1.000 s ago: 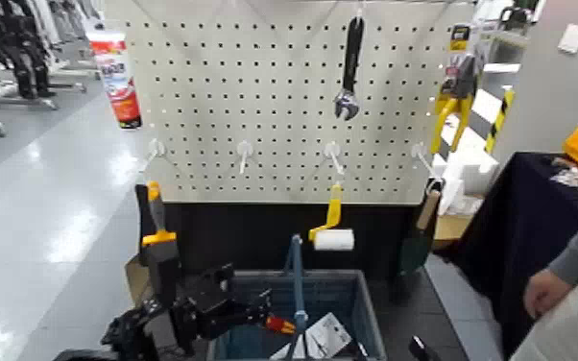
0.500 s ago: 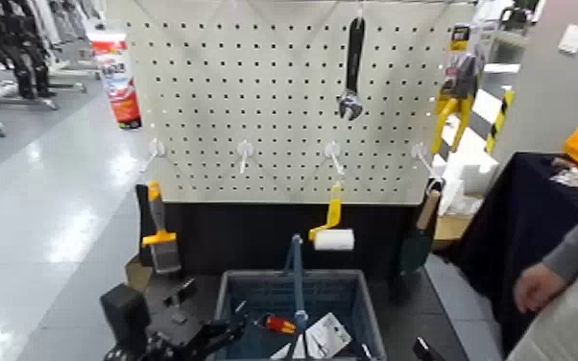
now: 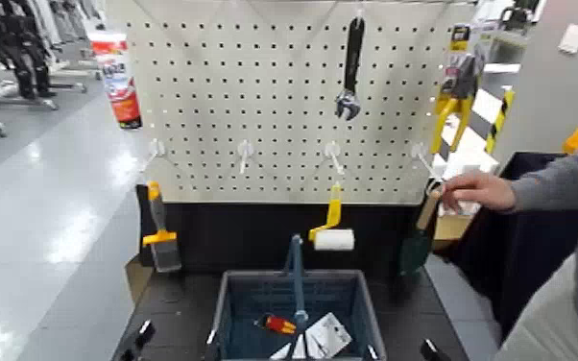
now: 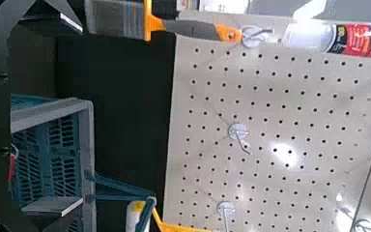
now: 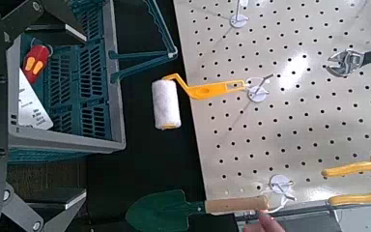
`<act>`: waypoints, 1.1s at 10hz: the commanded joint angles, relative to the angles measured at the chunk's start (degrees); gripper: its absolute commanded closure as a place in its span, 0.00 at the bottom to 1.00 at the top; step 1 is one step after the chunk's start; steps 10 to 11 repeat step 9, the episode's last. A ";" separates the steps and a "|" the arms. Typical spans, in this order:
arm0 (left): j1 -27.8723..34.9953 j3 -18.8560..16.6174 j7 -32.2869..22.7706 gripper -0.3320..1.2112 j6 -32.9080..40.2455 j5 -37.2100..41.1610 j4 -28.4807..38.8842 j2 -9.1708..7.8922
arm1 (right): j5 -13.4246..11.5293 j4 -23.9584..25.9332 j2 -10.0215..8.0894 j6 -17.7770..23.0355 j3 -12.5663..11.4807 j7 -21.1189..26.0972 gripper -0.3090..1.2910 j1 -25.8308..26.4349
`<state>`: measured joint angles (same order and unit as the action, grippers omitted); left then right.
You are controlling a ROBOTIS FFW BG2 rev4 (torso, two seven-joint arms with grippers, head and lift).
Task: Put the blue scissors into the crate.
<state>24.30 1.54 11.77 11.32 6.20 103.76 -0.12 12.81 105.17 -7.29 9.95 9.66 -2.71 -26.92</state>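
Note:
The grey-blue crate [image 3: 224, 309] with a blue centre handle stands on the black table below the pegboard. It also shows in the left wrist view [image 4: 48, 114] and the right wrist view [image 5: 77, 135]. Inside it lie a white printed card [image 3: 324, 335], seen too in the right wrist view [image 5: 29, 101], and a red screwdriver [image 3: 274, 324]. I cannot make out blue scissors handles on the card. My left gripper [image 3: 142, 336] is low at the crate's left, open and empty. My right gripper [image 3: 432, 349] is low at the crate's right, open and empty.
The pegboard holds a black wrench [image 3: 350, 67], a red-white tube [image 3: 117, 82], yellow pliers [image 3: 454, 101], a brush [image 3: 159, 238], a paint roller [image 3: 331, 235] and a green trowel [image 3: 416, 248]. A person's hand [image 3: 475, 189] reaches to the trowel's handle from the right.
My left arm has drawn back from the crate's left side and is almost out of the head view. The person's hand has risen to the trowel's handle.

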 commanded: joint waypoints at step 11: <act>1.37 1.10 -1.14 0.29 -1.92 -1.54 1.09 -0.76 | -8.32 5.84 0.52 -5.29 -1.05 4.30 0.30 -2.34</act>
